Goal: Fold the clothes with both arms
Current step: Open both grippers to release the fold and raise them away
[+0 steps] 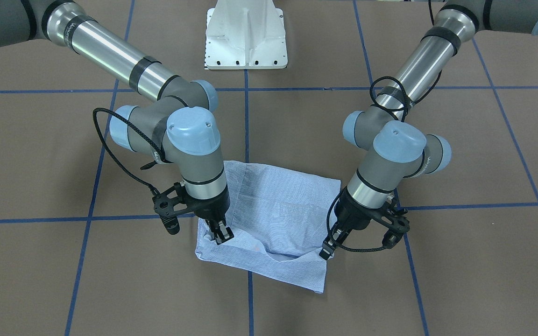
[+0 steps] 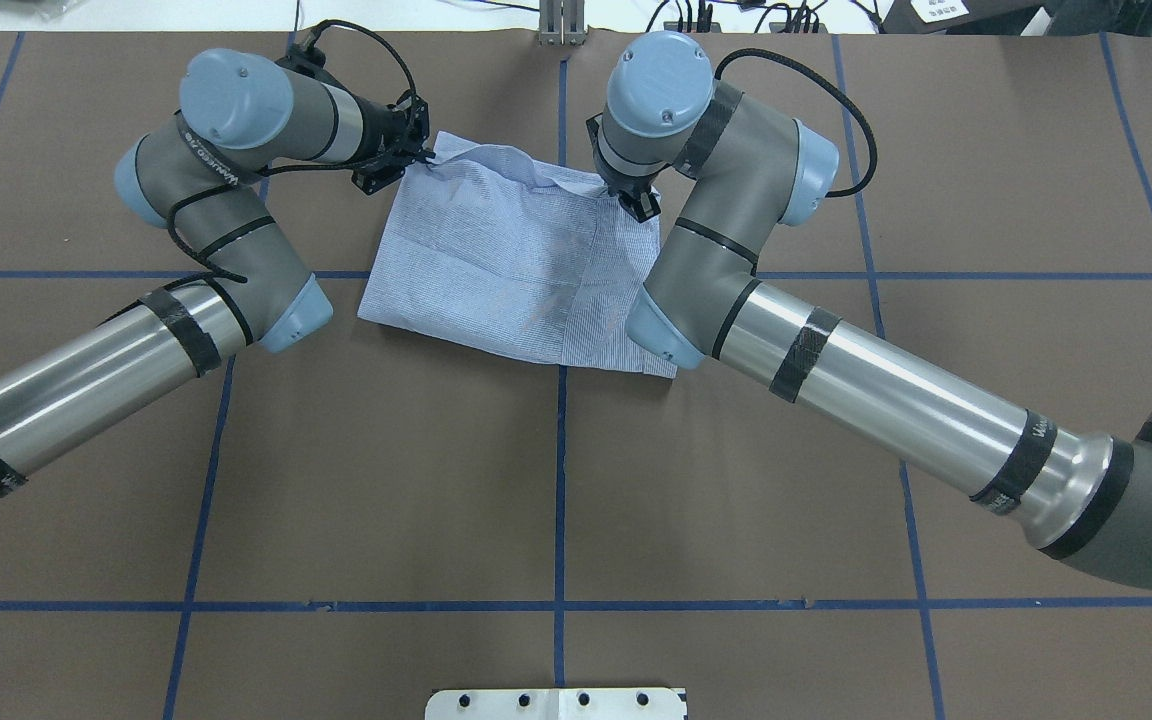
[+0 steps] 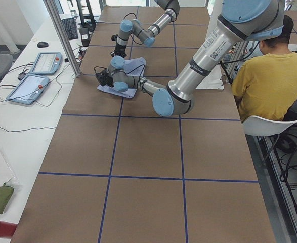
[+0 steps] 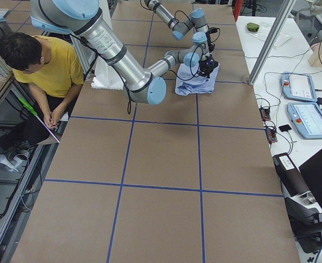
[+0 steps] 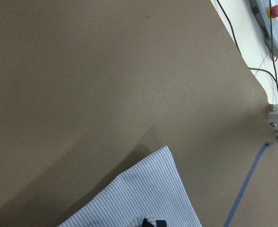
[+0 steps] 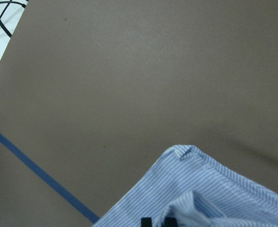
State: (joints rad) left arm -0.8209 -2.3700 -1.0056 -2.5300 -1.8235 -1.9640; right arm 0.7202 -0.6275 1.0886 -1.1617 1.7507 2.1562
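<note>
I see my left claw (image 1: 326, 251) and right claw (image 1: 220, 234) each pinching the folded shirt's (image 1: 278, 210) edge on the desk (image 1: 460, 270).

Overhead rear, front opposite, sides along table (image 2: 576, 480), wrists close; all share shirt (image 2: 496, 260).

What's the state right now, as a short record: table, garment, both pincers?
table: brown matte tabletop with blue tape grid
garment: light blue-and-white fine-striped cloth shirt, folded to a rough rectangle, lying mostly flat
left pincer: shut on the shirt's far left corner
right pincer: shut on the shirt near its far right corner
far edge: raised and rumpled between the pincers
</note>
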